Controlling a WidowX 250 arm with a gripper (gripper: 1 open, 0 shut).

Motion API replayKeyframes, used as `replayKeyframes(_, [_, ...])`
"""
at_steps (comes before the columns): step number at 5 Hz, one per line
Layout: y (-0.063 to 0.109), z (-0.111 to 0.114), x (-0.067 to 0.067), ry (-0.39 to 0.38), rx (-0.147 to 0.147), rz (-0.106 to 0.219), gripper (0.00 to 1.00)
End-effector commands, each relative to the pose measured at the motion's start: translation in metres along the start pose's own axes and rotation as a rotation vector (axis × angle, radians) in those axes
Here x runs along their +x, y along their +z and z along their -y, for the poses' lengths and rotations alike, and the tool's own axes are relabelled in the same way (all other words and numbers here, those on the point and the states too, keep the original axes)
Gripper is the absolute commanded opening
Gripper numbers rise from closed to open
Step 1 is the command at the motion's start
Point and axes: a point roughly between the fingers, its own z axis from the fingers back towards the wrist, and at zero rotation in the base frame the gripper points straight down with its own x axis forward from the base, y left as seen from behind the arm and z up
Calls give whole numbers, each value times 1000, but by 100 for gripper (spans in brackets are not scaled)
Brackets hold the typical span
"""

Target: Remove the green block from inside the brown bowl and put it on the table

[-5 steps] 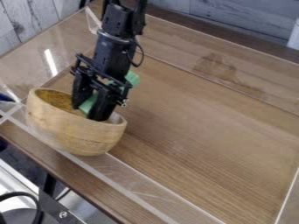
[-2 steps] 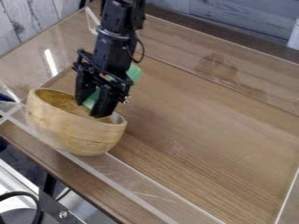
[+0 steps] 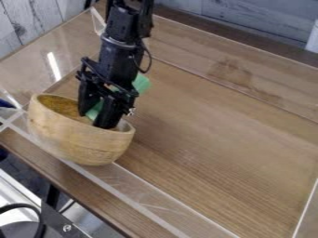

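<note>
Your gripper [image 3: 103,113] | angled down into the brown bowl [image 3: 74,133]; jaws pressed together, apparently pinching the green block [image 3: 95,112] | block sits at the fingertips inside the bowl; bowl on the table [image 3: 224,130], front-left corner

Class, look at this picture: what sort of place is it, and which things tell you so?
Probably a robot test bench: a wood-grain table fenced by low clear walls, one robot arm's gripper reaching into a brown bowl.

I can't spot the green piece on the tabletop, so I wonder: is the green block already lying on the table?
No, the green block is still over the brown bowl, between the gripper fingers.
</note>
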Motion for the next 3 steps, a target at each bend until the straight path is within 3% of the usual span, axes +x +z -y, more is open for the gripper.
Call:
replayKeyframes(1, [13,-2,-7,25,9,75,0])
replayKeyframes(3, [5,1,-18,45,-25,96,0])
